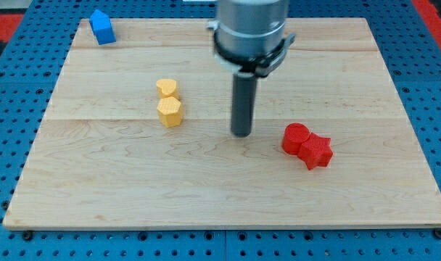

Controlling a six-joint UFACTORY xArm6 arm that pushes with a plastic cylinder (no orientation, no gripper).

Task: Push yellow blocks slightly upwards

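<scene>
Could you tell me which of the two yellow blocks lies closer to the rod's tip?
The yellow hexagonal block, the lower one of the pair; the yellow heart-shaped block sits just above it, farther from my tip.

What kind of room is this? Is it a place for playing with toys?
Probably a robot lab bench, not a playroom: a light wooden board lies on a blue perforated mat, and my tip stands between the two yellow blocks and two red blocks.
</scene>
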